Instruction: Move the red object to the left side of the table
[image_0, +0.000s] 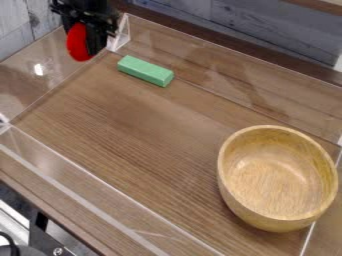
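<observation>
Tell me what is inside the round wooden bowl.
The round wooden bowl shows only its own bare wood floor and inner wall; nothing lies in it. The near rim hides a thin strip of the inner wall below it, so that strip cannot be checked.

Top edge crops the gripper (84, 30); red object's (82, 42) top hidden.

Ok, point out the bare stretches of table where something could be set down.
The widest bare stretch runs across the middle and front of the table, between the green block and the wooden bowl. More bare wood lies behind the bowl, toward the back wall. The far left corner is crowded: the pincer holds the red object there.
</observation>
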